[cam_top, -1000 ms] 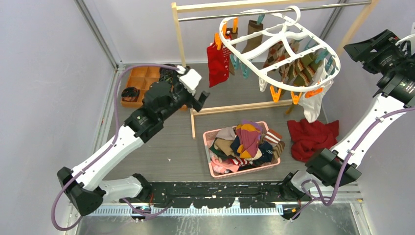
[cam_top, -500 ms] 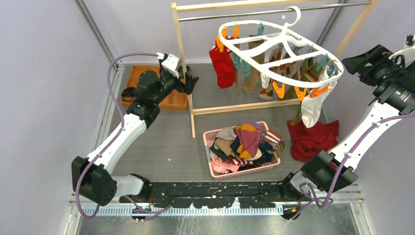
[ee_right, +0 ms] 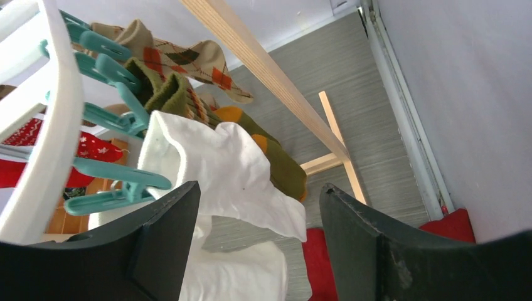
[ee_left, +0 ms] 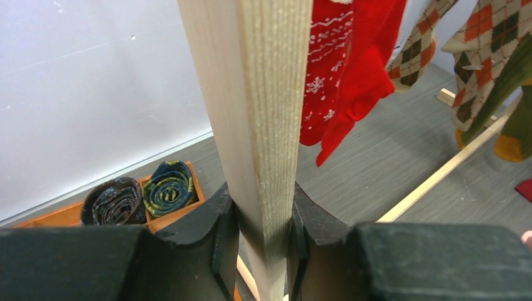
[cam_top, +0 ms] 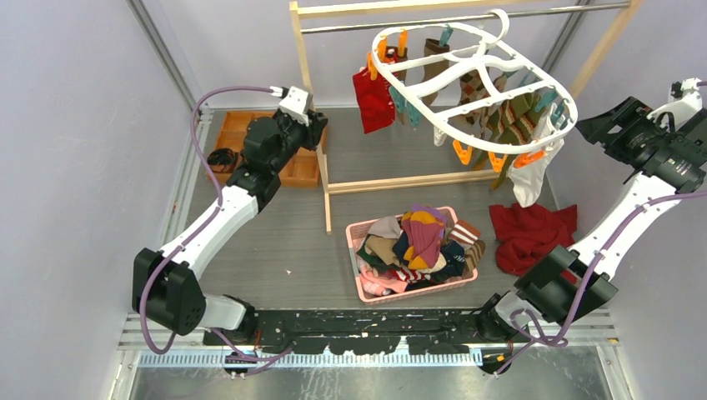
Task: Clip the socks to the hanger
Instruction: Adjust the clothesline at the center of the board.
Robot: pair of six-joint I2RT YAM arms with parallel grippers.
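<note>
The white oval hanger point(cam_top: 490, 146) hangs by its hook from the rack's metal rail, with several socks clipped on it, among them a red patterned sock point(cam_top: 373, 98) and a white sock point(cam_top: 527, 179). More socks point(cam_top: 421, 242) fill a pink basket point(cam_top: 408, 293). My left gripper point(cam_top: 315, 133) is shut on the rack's left wooden post point(ee_left: 263, 125), which its two jaws pinch from either side point(ee_left: 262, 232). My right gripper point(ee_right: 258, 188) stands open just right of the hanger's rim point(ee_right: 50, 138), with the white sock point(ee_right: 213, 163) in front of its gap and nothing held.
A plain red cloth point(cam_top: 529, 233) lies on the floor right of the basket. An orange tray point(cam_top: 250, 137) with coiled rolls point(ee_left: 141, 194) sits behind the left arm. The rack's base bars point(cam_top: 400, 183) cross the floor. Teal pegs point(ee_right: 119, 179) line the hanger.
My left gripper moved back and left to the wooden post and closed on it. The hanger swung on its hook. My right arm drew lower.
</note>
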